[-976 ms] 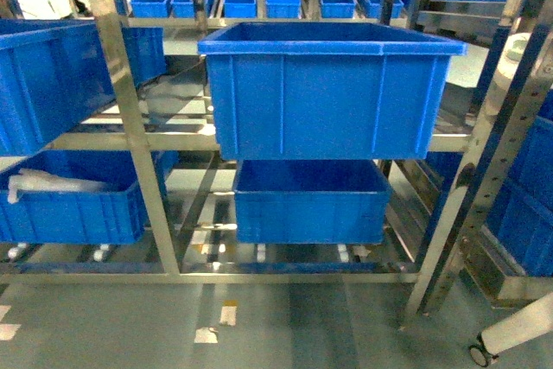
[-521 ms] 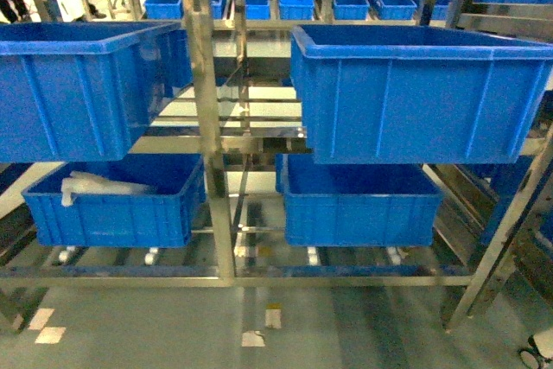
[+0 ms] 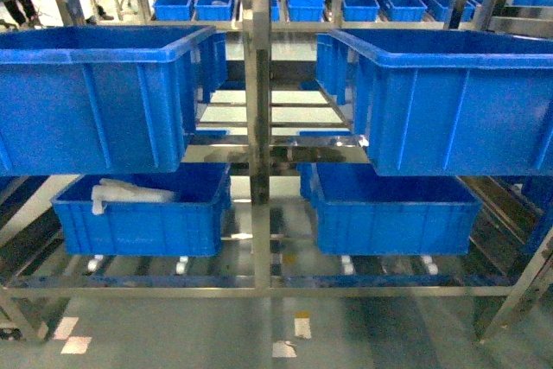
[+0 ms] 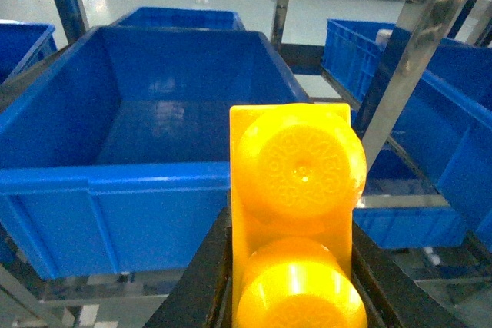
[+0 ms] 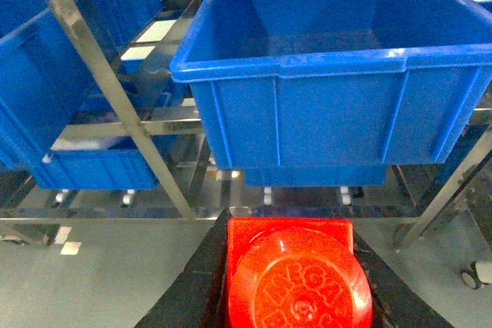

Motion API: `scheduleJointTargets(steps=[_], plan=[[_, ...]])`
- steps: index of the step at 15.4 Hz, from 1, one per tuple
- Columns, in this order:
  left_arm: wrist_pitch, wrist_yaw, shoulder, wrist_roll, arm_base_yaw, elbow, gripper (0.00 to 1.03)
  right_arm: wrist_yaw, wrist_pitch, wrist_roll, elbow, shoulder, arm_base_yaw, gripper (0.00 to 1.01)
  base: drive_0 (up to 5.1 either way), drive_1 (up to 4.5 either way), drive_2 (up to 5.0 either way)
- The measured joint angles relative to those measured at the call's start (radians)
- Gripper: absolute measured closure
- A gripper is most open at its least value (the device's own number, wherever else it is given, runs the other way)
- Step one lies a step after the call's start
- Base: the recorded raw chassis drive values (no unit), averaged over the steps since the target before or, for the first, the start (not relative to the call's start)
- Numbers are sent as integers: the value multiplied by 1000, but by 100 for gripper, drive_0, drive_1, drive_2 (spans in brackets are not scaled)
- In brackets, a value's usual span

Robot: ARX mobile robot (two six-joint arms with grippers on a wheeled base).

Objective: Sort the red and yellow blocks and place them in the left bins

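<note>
**Both blocks in hand, lining up on the rack**

So the robot is sitting square in front of the steel rack (image 3: 257, 127), with the centre post right in the middle of the head view. Neither arm is showing in that view, only in the wrist cams.

The left gripper (image 4: 292, 266) is clamping the yellow block (image 4: 296, 213) between its dark jaws, studs facing the camera. It's hanging just short of the near rim of the upper left bin (image 4: 115, 178), which looks empty inside. The right gripper (image 5: 290, 282) is gripping the red block (image 5: 296, 278) the same way, but it's lower and further back, well above the floor in front of the rack, with the upper right bin (image 5: 338, 105) well ahead of it.

I'd say this is the approach step: pickup done, nothing dropped yet. Next move, as I read it, is pushing the yellow block forward over that rim and letting go once it's clearly above the bin floor. The red one needs lifting first, then carrying forward into the upper right bin.
</note>
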Motion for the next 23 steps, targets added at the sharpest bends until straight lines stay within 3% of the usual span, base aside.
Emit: scheduleJointTargets(steps=[12, 19, 20, 21, 22, 23], plan=[[1, 0, -3, 0, -2, 1, 77, 0, -3, 0, 2, -1, 0, 74, 6, 438, -426], [3, 0, 2, -1, -1, 2, 77, 0, 1, 0, 2, 4, 0, 74, -2, 69, -74], [2, -1, 2, -2, 1, 2, 77, 8, -1, -17, 20, 26, 0, 74, 0, 0, 0], [2, 3, 2, -2, -3, 2, 77, 3, 81, -57, 139, 246, -3, 74, 0, 0, 0], [2, 3, 2, -2, -3, 2, 77, -5, 66, -102, 166, 322, -9, 74, 0, 0, 0], [2, 0, 2, -2, 1, 2, 77, -22, 58, -125, 194, 386, -24, 74, 0, 0, 0]])
